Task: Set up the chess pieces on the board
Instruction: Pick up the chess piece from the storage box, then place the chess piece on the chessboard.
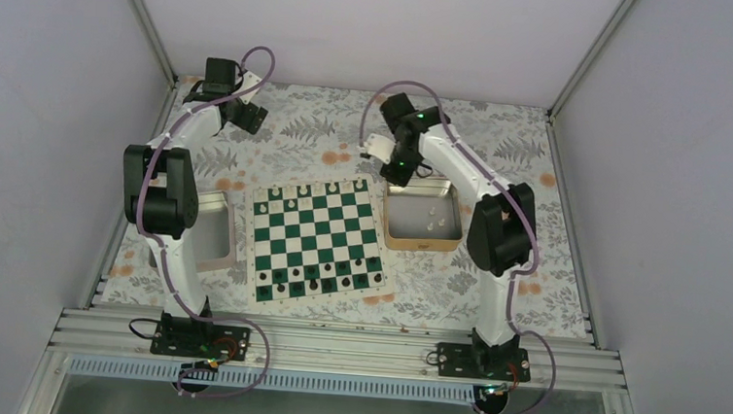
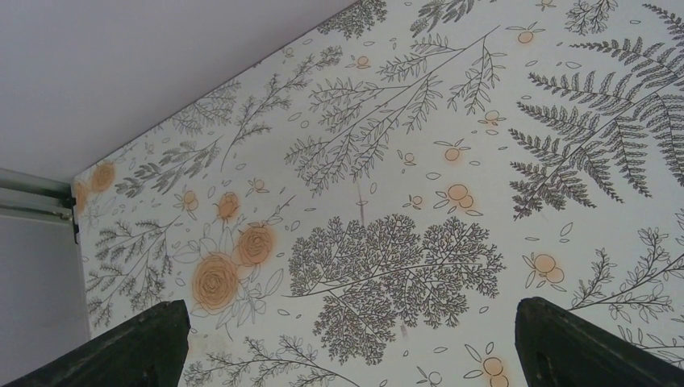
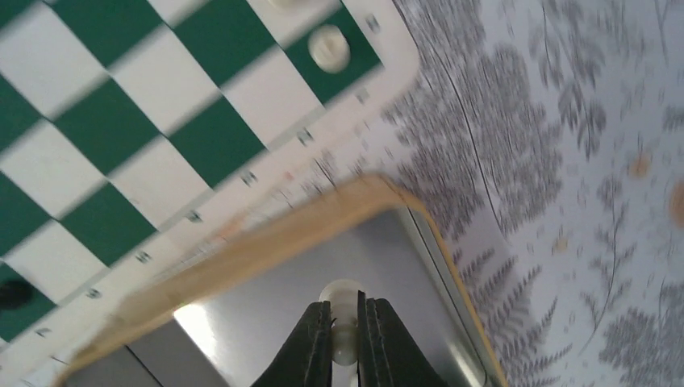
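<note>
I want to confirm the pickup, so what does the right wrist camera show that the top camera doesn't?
Only the right wrist: a cream chess piece pinched in the right claw, over the tin. Only the top: the left claw at the far left, the grey tray, and loose cream pieces lying in the tin. Both: the board, the tin and the floral cloth.

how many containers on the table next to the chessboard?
2: a tan rectangular metal tin right of the green-and-white chessboard; a grey square tray left of it, partly behind the left arm.
</note>
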